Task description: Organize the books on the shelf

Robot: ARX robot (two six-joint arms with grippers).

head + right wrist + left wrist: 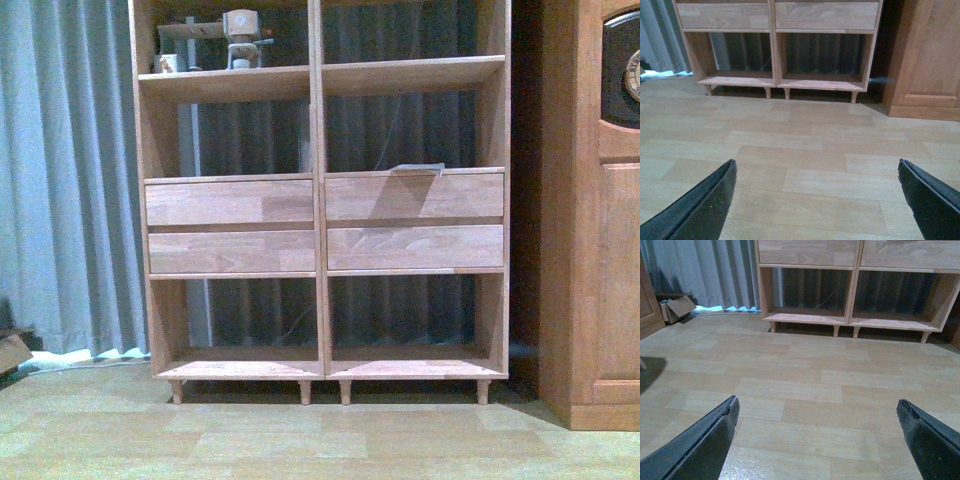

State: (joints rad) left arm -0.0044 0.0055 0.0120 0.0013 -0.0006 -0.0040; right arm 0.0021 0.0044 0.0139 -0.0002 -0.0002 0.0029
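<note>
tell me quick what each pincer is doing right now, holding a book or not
left pincer: open, holding nothing
right pincer: open, holding nothing

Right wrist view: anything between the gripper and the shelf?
Nothing: only bare floor lies between the open right gripper and the shelf, as the right wrist view shows.
</note>
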